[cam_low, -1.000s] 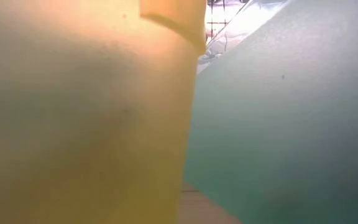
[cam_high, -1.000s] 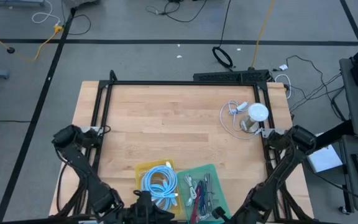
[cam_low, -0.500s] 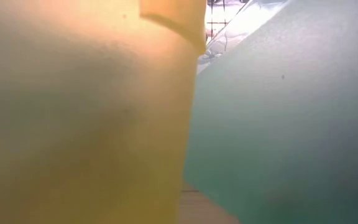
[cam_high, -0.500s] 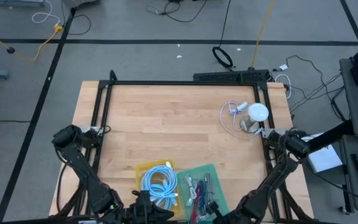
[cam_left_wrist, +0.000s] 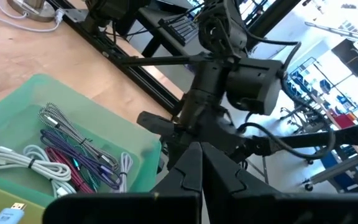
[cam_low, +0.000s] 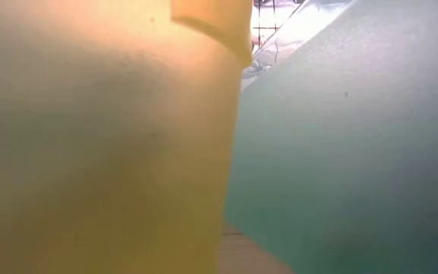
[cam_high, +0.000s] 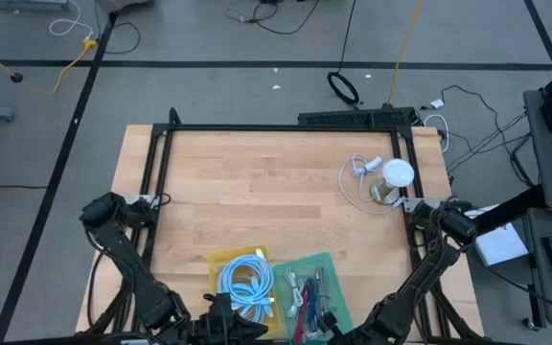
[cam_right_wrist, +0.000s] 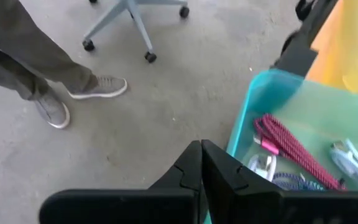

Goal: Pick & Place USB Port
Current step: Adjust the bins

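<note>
Both grippers are in the air over the table's near edge, fingers pressed together: left gripper (cam_left_wrist: pixel 199 163) beside the yellow bin (cam_high: pixel 217 264), right gripper (cam_right_wrist: pixel 201 163) by the green bin (cam_high: pixel 326 264) of cables (cam_left_wrist: pixel 79 155). White hub (cam_high: pixel 397 174) with its cord (cam_high: pixel 355 172) lies at the far right of the table (cam_high: pixel 257 182).

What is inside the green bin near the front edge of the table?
The green bin holds bundled cables: a white cable, a purple braided one and a red one. What lies beneath them is covered.
</note>
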You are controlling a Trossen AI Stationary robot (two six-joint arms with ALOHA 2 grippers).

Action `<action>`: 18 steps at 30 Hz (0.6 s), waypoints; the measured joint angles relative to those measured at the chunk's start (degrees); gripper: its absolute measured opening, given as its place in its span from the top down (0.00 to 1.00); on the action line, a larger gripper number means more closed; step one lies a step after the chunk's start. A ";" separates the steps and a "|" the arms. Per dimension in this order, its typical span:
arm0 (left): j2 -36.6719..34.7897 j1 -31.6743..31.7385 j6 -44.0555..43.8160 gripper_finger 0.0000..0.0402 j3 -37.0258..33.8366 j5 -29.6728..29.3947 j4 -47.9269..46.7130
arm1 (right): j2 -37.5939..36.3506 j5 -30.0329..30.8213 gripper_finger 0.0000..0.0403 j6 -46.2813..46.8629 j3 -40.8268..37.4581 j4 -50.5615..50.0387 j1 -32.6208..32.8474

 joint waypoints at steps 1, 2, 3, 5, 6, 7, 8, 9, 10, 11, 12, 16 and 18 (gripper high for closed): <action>0.00 0.00 -0.05 1.00 0.00 0.00 -0.07 | 0.00 -0.08 1.00 -0.05 0.44 0.08 0.02; 0.00 0.00 -0.05 1.00 0.00 0.00 -0.09 | -0.01 -0.27 1.00 -0.25 0.84 0.19 0.02; 0.00 0.00 -0.06 1.00 0.00 0.00 -0.06 | -0.07 -0.32 1.00 -0.50 1.02 0.41 0.02; 0.00 0.00 -0.07 1.00 0.00 0.00 -0.06 | -0.11 -0.14 1.00 -0.74 1.08 0.22 0.02; 0.00 0.00 -0.07 1.00 0.00 0.02 -0.06 | -0.05 -0.19 1.00 -0.76 1.06 0.00 0.02; 0.00 0.00 -0.03 1.00 0.00 0.02 -0.06 | 0.00 -0.56 1.00 -0.76 1.04 -0.03 0.02; 0.00 0.00 -0.04 1.00 0.00 0.02 -0.06 | 0.00 -1.41 1.00 -0.75 1.03 -0.01 0.02; -0.01 0.00 -0.04 1.00 0.00 0.02 -0.05 | 0.00 -1.59 1.00 -0.76 1.03 0.07 0.02; -0.02 0.00 -0.03 1.00 0.00 0.02 -0.02 | -0.02 -1.62 1.00 -0.74 1.03 0.14 0.02; -0.02 0.00 -0.04 1.00 0.00 0.02 -0.04 | -0.02 -1.77 1.00 -0.76 1.03 0.14 0.02; -0.02 0.00 -0.03 1.00 0.00 0.04 -0.04 | -0.02 -1.70 1.00 -0.76 1.03 0.06 0.02; -0.02 0.00 -0.08 1.00 0.00 0.02 -0.02 | 0.06 -1.73 1.00 -0.76 1.03 -0.03 0.02; -0.02 0.00 -0.19 1.00 0.00 0.00 0.03 | 0.46 -2.63 1.00 -0.38 1.03 -0.15 0.02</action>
